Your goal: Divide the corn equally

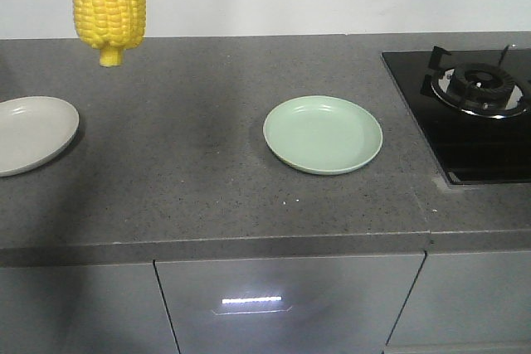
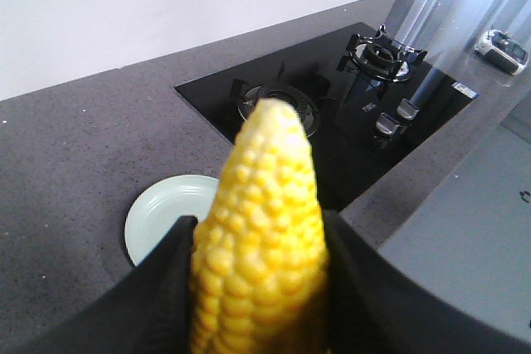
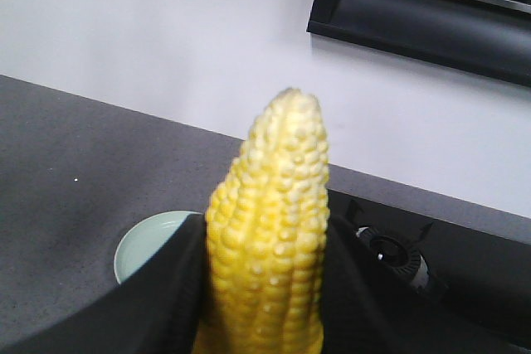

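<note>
One yellow corn cob stands between the black fingers of my left gripper, which is shut on it, tapered tip pointing away. My right gripper is likewise shut on a second corn cob. In the front view a single cob hangs high at the top left, above the counter's far left; the gripper holding it is cut off by the frame's top edge. A pale green plate with nothing on it lies mid-counter, seen also as a green plate behind the left fingers and a green plate behind the right ones.
A grey plate lies at the counter's left edge, partly out of frame. A black gas stove with a burner fills the right end. The dark grey counter ends at a front edge above cabinet doors.
</note>
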### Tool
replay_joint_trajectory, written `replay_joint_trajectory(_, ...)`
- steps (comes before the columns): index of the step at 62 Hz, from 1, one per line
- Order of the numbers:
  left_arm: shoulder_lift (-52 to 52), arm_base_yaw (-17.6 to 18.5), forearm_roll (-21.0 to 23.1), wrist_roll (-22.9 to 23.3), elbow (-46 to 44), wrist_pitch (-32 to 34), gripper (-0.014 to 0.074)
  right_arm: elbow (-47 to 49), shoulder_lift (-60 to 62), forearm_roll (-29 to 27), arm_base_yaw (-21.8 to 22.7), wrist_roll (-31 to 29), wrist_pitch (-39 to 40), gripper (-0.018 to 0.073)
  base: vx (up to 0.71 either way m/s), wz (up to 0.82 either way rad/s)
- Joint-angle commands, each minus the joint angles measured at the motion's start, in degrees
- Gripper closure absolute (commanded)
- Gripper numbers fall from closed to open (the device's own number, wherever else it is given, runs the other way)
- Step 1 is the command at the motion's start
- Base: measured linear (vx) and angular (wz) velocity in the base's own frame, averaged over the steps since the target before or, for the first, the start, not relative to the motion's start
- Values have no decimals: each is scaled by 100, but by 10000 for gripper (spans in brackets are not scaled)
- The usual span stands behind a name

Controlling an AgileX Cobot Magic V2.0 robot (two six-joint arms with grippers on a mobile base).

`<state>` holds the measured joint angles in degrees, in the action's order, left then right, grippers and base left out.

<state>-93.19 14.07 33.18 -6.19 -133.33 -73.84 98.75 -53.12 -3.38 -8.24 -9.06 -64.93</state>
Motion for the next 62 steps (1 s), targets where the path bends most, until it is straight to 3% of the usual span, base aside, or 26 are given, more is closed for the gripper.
replay_joint_trajectory(1, 217, 12, 221, 68, -128, 210, 603, 88, -7, 19, 36, -12, 462, 564, 12, 0)
replay_joint_trajectory(62, 217, 12, 221, 68, -128, 210, 603, 88, -7, 19, 36, -8, 462, 564, 10, 3)
